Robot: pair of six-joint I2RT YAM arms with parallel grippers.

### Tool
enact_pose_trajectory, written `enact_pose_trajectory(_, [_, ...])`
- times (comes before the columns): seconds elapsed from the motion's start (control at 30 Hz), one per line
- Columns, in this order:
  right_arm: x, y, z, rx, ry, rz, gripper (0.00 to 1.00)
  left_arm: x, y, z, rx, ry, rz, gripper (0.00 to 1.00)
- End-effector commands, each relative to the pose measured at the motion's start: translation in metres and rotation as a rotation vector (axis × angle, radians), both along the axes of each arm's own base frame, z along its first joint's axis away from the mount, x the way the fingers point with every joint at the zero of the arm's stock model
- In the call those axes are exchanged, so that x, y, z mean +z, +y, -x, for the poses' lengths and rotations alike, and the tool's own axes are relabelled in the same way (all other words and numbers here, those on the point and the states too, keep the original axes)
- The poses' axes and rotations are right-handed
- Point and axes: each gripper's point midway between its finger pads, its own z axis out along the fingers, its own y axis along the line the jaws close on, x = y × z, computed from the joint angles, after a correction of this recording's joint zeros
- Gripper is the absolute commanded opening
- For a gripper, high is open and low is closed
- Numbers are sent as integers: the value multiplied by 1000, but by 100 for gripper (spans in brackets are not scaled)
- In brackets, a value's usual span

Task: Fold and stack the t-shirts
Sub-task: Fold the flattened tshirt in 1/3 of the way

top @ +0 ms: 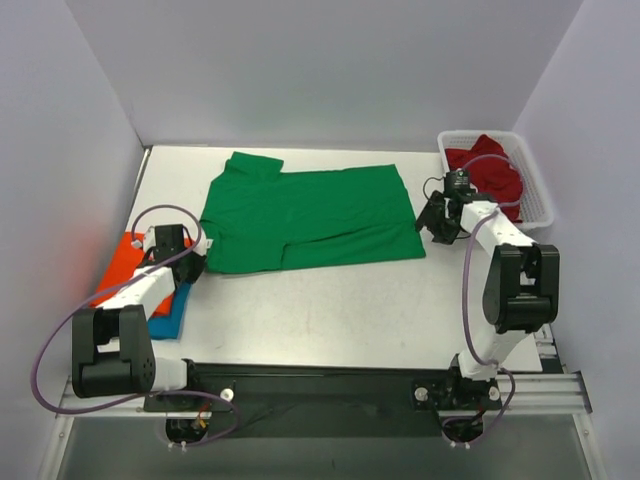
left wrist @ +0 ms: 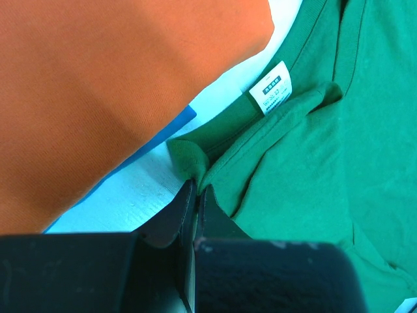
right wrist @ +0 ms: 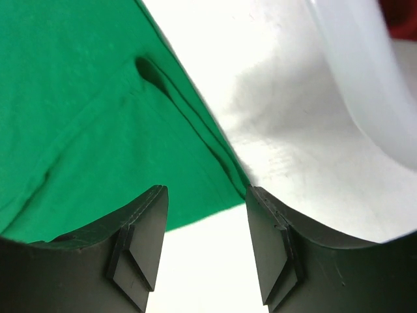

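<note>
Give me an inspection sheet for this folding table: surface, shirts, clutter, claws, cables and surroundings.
Surface: white table, no spills seen.
Job's things: green t-shirt spread mid-table, partly folded; orange t-shirt lying on blue t-shirt at the left edge; dark red t-shirt crumpled in the basket.
Clutter: white mesh basket at the far right corner.
Grippers: left claw shut on the green t-shirt's edge, near its label; right claw open, above and near the shirt's corner.
Cables: purple cables, one looping off each arm.
Surroundings: plain pale walls on three sides; nothing else seen.
</note>
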Motion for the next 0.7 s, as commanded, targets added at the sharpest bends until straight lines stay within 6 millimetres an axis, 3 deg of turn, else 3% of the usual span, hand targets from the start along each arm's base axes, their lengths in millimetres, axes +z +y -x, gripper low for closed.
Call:
enact_pose_trajectory(0.0, [-6, -3, 22, -33, 19, -11, 52, 13, 5, -10, 7, -54, -19, 0])
enact_pose_trajectory(0.23, [-25, 2, 37, -44, 29, -40, 51, 14, 5, -10, 7, -56, -17, 0])
enact_pose_trajectory(0.43, [-35, 7, 32, -44, 34, -58, 51, 11, 4, -9, 8, -52, -11, 0])
enact_pose_trajectory(0.67, [-46, 13, 29, -38, 53, -53, 31, 9, 3, -7, 6, -51, -8, 0])
